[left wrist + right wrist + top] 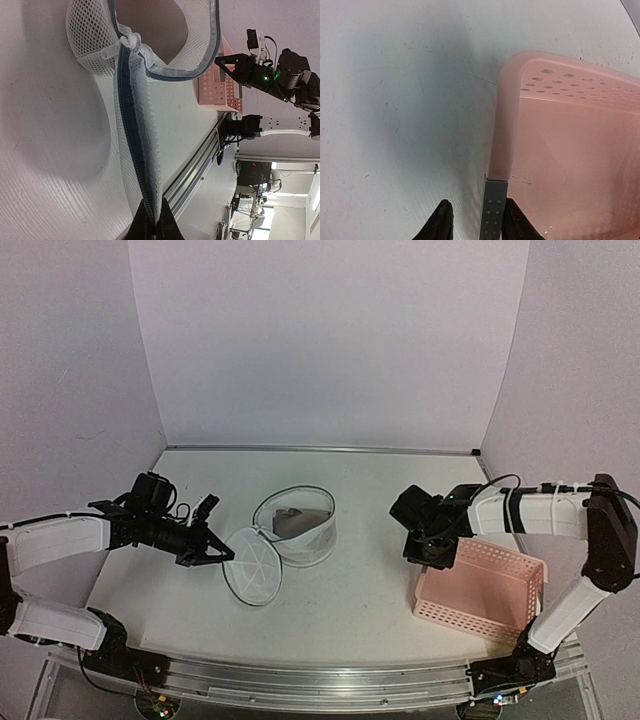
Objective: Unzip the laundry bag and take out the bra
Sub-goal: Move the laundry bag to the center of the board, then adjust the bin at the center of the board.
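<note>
The laundry bag (pixel 297 527) stands upright mid-table, its top open. Its round mesh lid (pixel 252 565) hangs open to the left, joined at the rim. A brownish shape (pixel 291 523) lies inside the bag; it may be the bra, but no straps show. My left gripper (pixel 214 553) is shut on the lid's zipper edge; in the left wrist view the mesh lid (pixel 137 130) runs into the closed gripper (pixel 152 222). My right gripper (pixel 430 548) hovers open and empty at the pink basket's left rim, also seen in the right wrist view (pixel 475 220).
The pink perforated basket (pixel 482 592) sits at the right front, its left rim's grey grip between my right fingers. The aluminium rail (pixel 300 680) runs along the table's near edge. White walls close the back and sides.
</note>
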Available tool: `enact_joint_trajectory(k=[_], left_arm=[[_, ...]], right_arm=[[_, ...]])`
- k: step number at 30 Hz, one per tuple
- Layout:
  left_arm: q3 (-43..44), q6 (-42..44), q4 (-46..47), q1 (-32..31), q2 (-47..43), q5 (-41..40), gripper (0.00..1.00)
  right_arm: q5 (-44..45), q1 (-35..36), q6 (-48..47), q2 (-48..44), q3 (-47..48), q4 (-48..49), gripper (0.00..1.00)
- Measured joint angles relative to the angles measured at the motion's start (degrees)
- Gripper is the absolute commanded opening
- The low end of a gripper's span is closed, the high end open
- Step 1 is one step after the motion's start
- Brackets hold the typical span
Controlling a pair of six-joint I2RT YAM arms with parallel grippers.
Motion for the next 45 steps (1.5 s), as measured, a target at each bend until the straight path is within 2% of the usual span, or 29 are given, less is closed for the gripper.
enact_joint_trajectory(k=[9, 17, 23, 34, 45], left_arm=[[0.0, 0.02, 0.0, 0.0, -0.33, -0.02, 0.0], [0.0, 0.02, -0.02, 0.02, -0.35, -0.09, 0.0], [0.0, 0.02, -0.02, 0.04, -0.33, -0.42, 0.0], [0.0, 0.44, -0.09, 0.13, -0.33, -0.48, 0.0], [0.0, 1.25, -0.37, 0.13, -0.33, -0.48, 0.0]], right_arm=[[-1.16, -0.09, 0.02, 0.15, -0.79, 0.94, 0.01], [-1.97, -0.09, -6.64, 0.26, -0.7, 1.84, 0.0], [-5.2, -0.15, -20.94, 1.77, 1.51, 3.76, 0.0], [-21.11, 0.02, -54.47, 2.38, 5.03, 7.15, 0.0], [-33.81, 0.94, -87.82, -6.99, -2.03, 7.65, 0.0]])
